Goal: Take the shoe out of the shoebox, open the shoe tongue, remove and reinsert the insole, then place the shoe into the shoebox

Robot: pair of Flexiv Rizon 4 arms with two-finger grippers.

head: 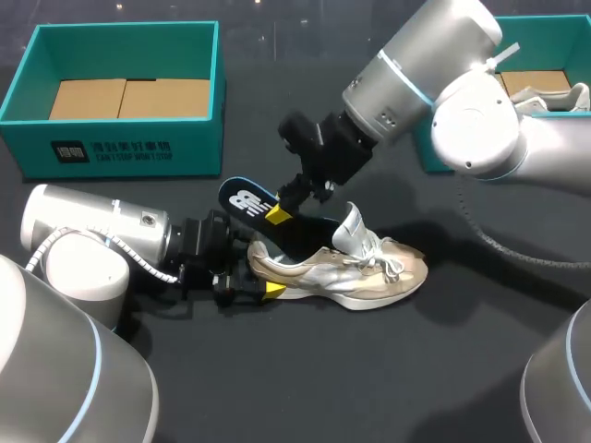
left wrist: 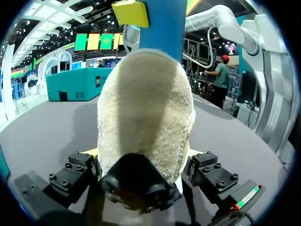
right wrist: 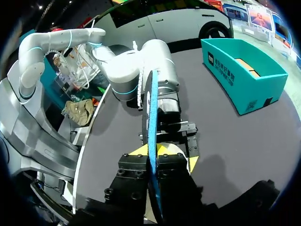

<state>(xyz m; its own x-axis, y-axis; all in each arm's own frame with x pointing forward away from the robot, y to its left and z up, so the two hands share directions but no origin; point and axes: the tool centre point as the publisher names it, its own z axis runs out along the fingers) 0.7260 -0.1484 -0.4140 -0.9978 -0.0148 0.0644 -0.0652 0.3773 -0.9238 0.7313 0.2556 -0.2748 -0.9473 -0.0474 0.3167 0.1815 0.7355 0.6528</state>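
A beige and white shoe [head: 355,268] stands on its sole on the dark table, toe to the right, tongue [head: 351,229] pulled up. My right gripper [head: 277,214] is shut on a blue insole [head: 247,200] that sticks up out of the shoe's heel end. In the right wrist view the insole [right wrist: 153,108] stands edge-on between the fingers. My left gripper [head: 268,288] is open around the heel. In the left wrist view the heel [left wrist: 146,113] fills the gap of the left gripper [left wrist: 143,155], with the insole [left wrist: 162,23] rising behind it.
A teal shoebox [head: 129,146] with a cardboard floor stands at the back left. A second teal box [head: 536,37] at the back right holds another shoe [head: 554,95]. The right arm's cable [head: 499,242] loops over the table right of the shoe.
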